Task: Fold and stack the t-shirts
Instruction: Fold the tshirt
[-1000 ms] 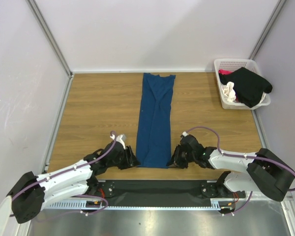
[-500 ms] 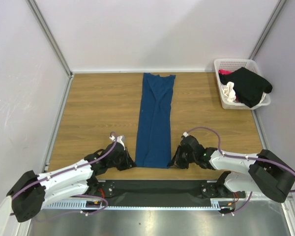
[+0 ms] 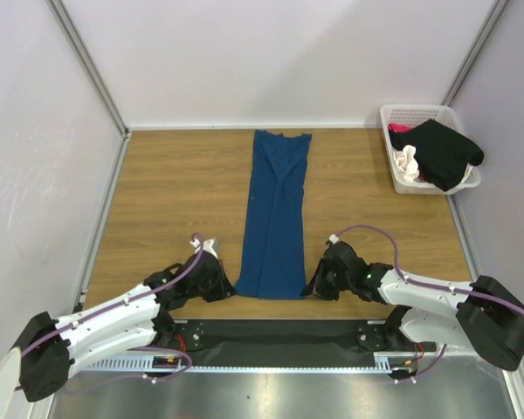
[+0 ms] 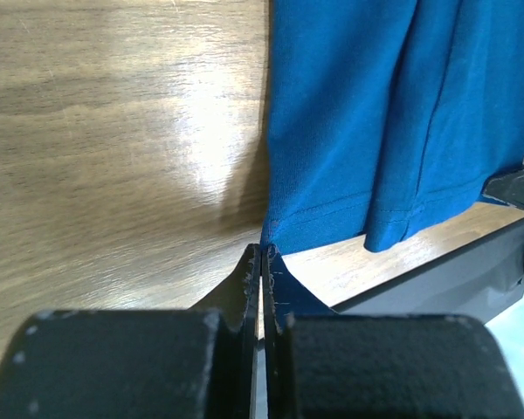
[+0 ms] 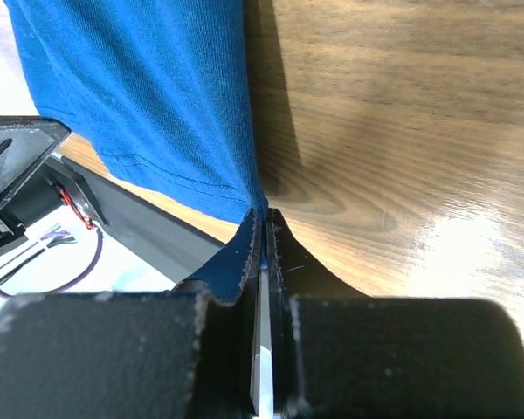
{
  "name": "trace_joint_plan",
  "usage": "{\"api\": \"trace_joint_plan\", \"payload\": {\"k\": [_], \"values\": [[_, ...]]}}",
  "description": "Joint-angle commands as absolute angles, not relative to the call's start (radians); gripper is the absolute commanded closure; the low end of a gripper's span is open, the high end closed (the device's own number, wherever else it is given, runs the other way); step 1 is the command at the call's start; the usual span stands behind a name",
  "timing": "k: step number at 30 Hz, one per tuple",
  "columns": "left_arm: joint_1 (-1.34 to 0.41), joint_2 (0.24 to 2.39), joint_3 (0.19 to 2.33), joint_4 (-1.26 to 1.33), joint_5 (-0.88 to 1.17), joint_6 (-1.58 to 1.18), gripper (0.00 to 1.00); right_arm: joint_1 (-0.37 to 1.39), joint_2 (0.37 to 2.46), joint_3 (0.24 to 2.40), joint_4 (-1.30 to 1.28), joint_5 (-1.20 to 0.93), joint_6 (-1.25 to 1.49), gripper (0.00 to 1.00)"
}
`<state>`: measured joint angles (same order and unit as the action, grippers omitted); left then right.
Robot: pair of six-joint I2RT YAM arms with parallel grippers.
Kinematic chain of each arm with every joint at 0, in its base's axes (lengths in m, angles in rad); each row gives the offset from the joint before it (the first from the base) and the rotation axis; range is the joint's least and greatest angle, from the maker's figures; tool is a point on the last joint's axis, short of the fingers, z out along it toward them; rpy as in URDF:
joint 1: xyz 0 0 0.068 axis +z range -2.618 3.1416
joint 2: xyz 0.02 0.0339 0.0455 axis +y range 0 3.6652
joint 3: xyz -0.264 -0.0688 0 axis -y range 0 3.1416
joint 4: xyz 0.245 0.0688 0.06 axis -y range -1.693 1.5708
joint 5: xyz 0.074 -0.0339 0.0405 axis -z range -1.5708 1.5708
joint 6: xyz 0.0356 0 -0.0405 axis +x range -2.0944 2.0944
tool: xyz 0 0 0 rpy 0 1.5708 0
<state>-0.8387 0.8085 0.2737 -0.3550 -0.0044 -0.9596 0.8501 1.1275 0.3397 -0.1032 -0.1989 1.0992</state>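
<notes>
Evidently the work is at an early stage: the dark blue t-shirt (image 3: 275,214) lies as a long, narrow strip down the middle of the wooden table (image 3: 175,201), its sides apparently folded in lengthwise, collar end far from the arms and hem at the near edge. The left gripper (image 4: 262,258) is pinched tight on the hem's left corner, and the right gripper (image 5: 263,223) is clamped likewise on the right corner, the cloth rising slightly into each pair of jaws. The crosswise folds seem yet to be made, likely by carrying the hem toward the collar. No stack shows anywhere. In the white lattice basket (image 3: 417,112) at the far right corner wait a black t-shirt (image 3: 445,153), a cream-white garment (image 3: 408,162) and a pink one (image 3: 400,128), all crumpled and unfolded.
</notes>
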Motion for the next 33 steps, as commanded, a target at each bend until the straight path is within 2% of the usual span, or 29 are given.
{"api": "trace_joint_plan", "payload": {"k": [1,8,16,20,24,33], "values": [[-0.842,0.781,0.295,-0.391,-0.022,-0.937,1.00,0.854,1.120,0.328,-0.135,-0.184,1.103,1.00],[-0.854,0.716,0.337,-0.434,-0.008,-0.943,1.00,0.856,1.075,0.379,-0.159,-0.192,1.117,1.00],[-0.865,0.775,0.482,-0.459,-0.047,-0.887,1.00,0.841,1.060,0.529,-0.279,-0.140,1.030,1.00],[-0.850,0.868,0.586,-0.453,-0.060,-0.832,1.00,0.755,1.095,0.578,-0.290,-0.173,0.967,1.00],[-0.760,0.975,0.682,-0.445,-0.049,-0.763,1.00,0.655,1.143,0.649,-0.294,-0.213,0.887,1.00],[-0.582,1.282,1.008,-0.459,0.058,-0.620,1.00,0.444,1.436,0.946,-0.304,-0.399,0.753,1.00]]}}
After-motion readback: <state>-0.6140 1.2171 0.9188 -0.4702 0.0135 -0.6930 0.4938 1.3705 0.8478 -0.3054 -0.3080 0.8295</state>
